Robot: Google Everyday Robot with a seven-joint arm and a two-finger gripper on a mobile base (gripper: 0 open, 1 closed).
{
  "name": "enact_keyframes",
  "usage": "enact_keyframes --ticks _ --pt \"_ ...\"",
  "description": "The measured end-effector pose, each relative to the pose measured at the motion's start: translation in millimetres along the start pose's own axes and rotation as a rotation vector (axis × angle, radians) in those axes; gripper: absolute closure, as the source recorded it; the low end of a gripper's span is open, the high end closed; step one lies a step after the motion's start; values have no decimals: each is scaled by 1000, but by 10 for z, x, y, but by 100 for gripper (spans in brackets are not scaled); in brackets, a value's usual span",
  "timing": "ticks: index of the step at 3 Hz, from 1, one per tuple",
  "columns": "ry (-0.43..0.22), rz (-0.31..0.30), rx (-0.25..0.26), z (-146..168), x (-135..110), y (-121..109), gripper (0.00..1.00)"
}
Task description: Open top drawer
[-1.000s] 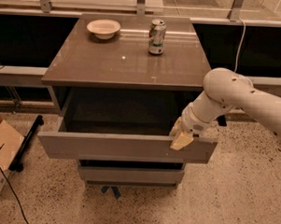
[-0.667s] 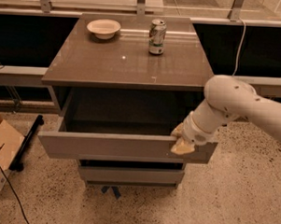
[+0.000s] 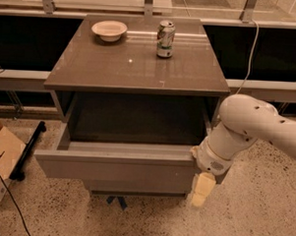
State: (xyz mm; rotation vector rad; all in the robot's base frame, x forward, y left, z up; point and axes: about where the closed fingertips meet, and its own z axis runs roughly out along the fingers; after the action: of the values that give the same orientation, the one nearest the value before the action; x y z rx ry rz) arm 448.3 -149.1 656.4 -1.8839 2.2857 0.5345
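Observation:
The top drawer (image 3: 121,167) is a wide grey drawer with a flat plain front, pulled well out from under the grey cabinet top (image 3: 135,65). Its inside is dark and looks empty. My gripper (image 3: 202,189) hangs at the end of the white arm (image 3: 246,126), in front of the drawer front's right end and a little below its top edge. Its pale fingers point down.
A white bowl (image 3: 109,29) and a drink can (image 3: 165,39) stand at the back of the cabinet top. A lower drawer front (image 3: 135,188) is mostly hidden behind the open drawer. A cardboard box (image 3: 1,155) and a black bar (image 3: 28,144) lie on the speckled floor at left.
The drawer has come further out toward the camera. My gripper has moved out from the drawer's top right edge to in front of its face.

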Motion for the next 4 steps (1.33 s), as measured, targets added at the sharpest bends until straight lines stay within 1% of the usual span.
enact_keyframes --ticks 1,2,3,4 --pt "13 26 -36 33 60 217 0" --pt "21 43 -59 51 97 354 0" --pt "21 43 -60 51 97 355 0" --pt "27 65 -85 40 137 478 0"
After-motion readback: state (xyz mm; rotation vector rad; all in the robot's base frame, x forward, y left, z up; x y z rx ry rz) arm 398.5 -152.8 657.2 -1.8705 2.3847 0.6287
